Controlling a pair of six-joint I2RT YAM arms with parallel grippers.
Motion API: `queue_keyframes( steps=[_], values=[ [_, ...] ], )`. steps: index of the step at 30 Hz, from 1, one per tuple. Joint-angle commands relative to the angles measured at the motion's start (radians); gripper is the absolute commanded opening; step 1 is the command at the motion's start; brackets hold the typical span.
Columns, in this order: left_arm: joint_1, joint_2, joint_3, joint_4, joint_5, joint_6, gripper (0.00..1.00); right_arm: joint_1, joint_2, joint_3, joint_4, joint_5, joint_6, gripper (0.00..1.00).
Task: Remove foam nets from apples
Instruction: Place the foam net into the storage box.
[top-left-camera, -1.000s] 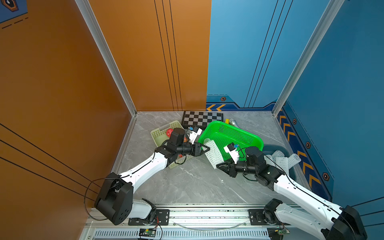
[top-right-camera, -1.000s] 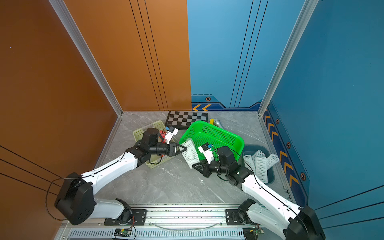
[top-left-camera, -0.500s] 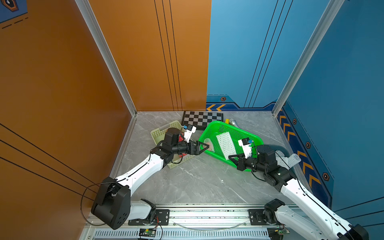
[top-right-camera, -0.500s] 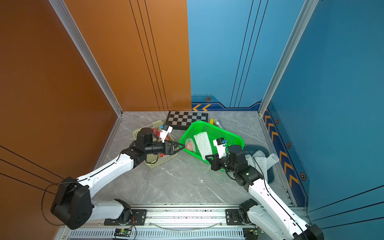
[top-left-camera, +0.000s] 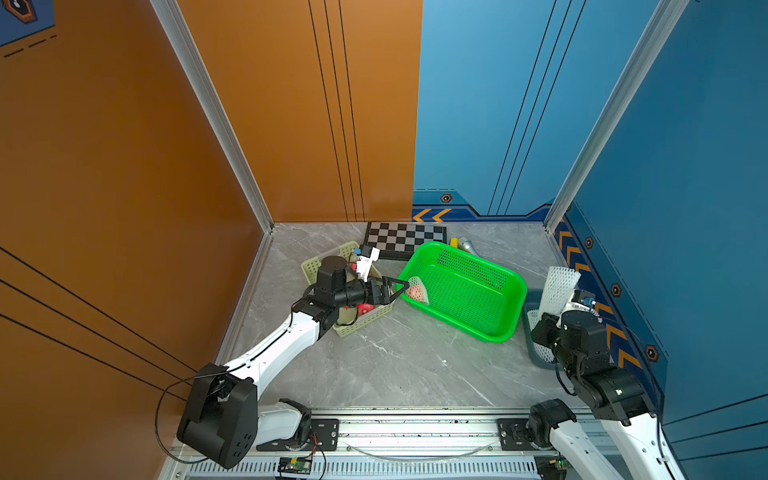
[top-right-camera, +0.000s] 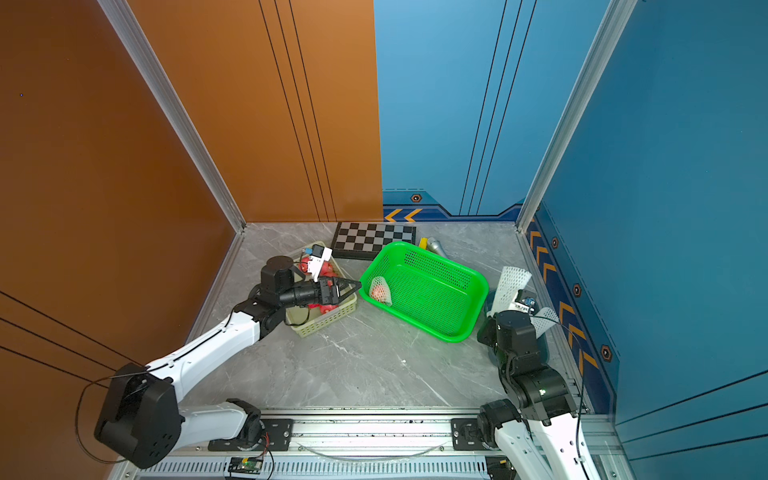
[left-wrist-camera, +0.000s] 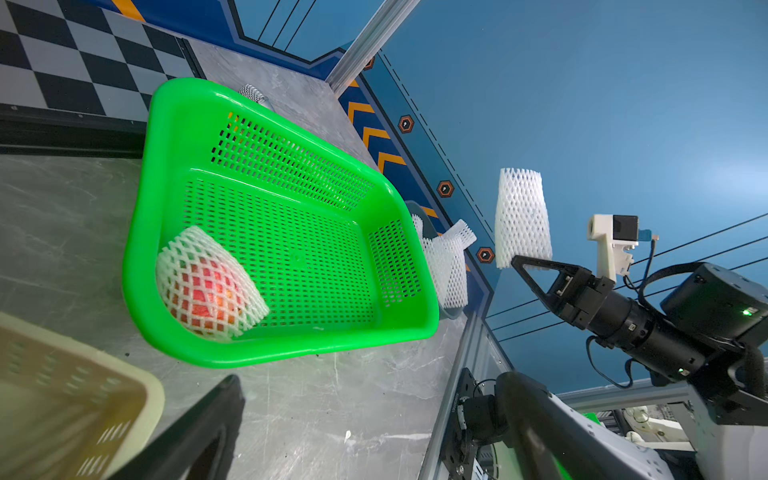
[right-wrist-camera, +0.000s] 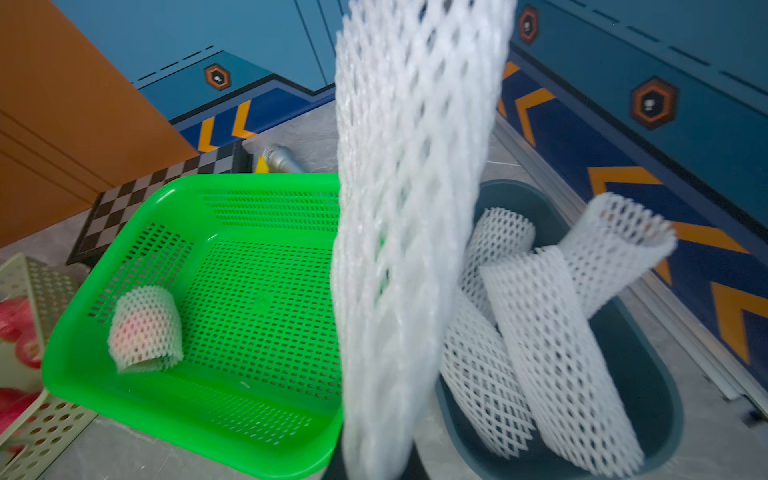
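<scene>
**Open marble (top-left-camera: 395, 365) toward the front rail (top-left-camera: 415, 424)**

Left gripper (top-left-camera: 400, 287), jaws spread, hovers at the green basket (left-wrist-camera: 291, 353) rim beside a netted apple (left-wrist-camera: 208, 286). Right gripper (left-wrist-camera: 518, 262) pinches an empty foam net (top-left-camera: 559, 286) above the bin (right-wrist-camera: 648, 374) against the blue wall (top-left-camera: 685, 208).

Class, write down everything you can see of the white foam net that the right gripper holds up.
The foam net is a white, soft-looking mesh sleeve with diamond-shaped holes. It is empty and somewhat flattened, and the blue wall shows through it. It stands nearly upright in the air, pinched at its lower edge by the shut right gripper, with its upper end free. It is by the dark bin, near the blue wall. Only the gripper visibly touches it.
</scene>
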Motion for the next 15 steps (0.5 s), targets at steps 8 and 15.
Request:
queue_keyframes(
  steps=[8, 15],
  values=[
    [0.013, 0.004, -0.020, 0.067, 0.035, -0.028, 0.98, -0.003, 0.059, -0.104, -0.095, 0.179, 0.224, 0.03],
    [0.013, 0.009, -0.018, 0.067, 0.038, -0.030, 0.98, -0.138, 0.083, -0.176, -0.045, 0.105, 0.244, 0.11]
  ],
)
